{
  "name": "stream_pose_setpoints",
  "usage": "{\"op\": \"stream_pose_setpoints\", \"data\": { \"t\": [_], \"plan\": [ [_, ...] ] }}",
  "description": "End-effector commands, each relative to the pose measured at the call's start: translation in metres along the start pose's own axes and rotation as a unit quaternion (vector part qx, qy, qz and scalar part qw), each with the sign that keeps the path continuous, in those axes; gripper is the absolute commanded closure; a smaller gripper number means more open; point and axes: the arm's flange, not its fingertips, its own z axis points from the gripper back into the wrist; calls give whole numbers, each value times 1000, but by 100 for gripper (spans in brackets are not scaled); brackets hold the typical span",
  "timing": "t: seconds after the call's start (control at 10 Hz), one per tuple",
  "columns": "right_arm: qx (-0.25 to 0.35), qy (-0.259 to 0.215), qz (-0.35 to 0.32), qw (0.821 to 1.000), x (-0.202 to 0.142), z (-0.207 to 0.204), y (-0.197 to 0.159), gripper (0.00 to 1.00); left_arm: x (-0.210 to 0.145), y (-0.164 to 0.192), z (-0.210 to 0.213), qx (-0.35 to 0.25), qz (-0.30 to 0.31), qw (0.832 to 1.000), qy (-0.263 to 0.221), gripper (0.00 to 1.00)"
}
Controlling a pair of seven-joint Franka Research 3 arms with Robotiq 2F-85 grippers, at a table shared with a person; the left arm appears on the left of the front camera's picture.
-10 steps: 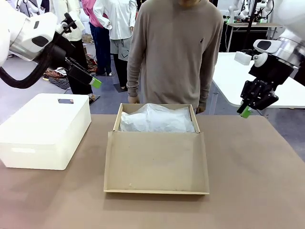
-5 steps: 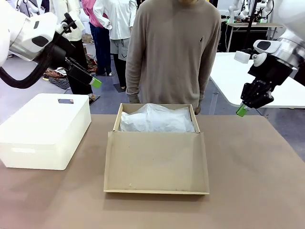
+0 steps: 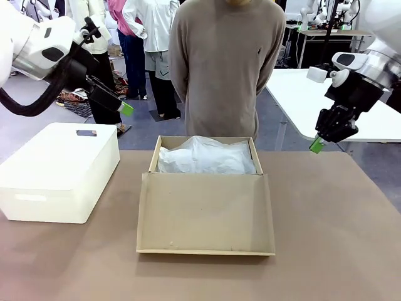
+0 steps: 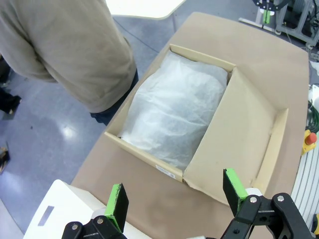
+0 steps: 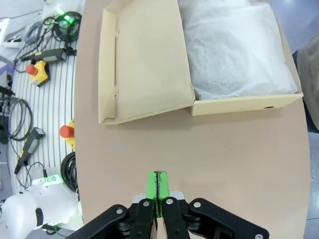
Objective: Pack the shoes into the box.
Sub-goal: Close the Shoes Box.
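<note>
Shoebox (image 3: 207, 216) is found open, tissue paper (image 3: 207, 157) heaped inside, to be parted first; left hand (image 4: 176, 191) spread apart, right hand (image 5: 158, 180) pressed together, empty.

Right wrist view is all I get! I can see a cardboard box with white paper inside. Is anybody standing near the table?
Observer: Yes. A person in a tan sweater stands at the far side, just behind the box.
Operator: Is there other stuff on the table?
Observer: A white plastic box sits on the robot's left side, apart from the cardboard one.
Operator: What's the other claw doing?
Observer: The left claw hangs open in the air, high by the white plastic box's far corner, holding nothing.
</note>
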Motion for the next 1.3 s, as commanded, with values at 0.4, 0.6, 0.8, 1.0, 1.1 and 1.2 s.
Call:
{"op": "stream_pose_setpoints", "data": {
  "t": [0.4, 0.6, 0.8, 1.0, 1.1, 1.2],
  "plan": [
    [-28, -26, 108, 993, -23, -38, -9, 100, 0, 1, 1, -10, -2, 1000, -6, 0],
    [9, -28, 158, 987, -28, -49, -17, 100, 0, 1, 1, -10, -2, 1000, -6, 0],
    [35, -41, 193, 980, -29, -56, -29, 100, 0, 1, 1, -10, -2, 1000, -6, 0],
    [48, -53, 195, 978, -25, -65, -40, 100, 0, 1, 1, -10, -2, 1000, -6, 0],
    [51, -55, 169, 983, -24, -65, -41, 100, 0, 1, 1, -10, -2, 1000, -6, 0],
    [41, -31, 185, 981, -28, -69, -29, 100, 0, 1, 1, -10, -2, 1000, -6, 0]
  ]
}}
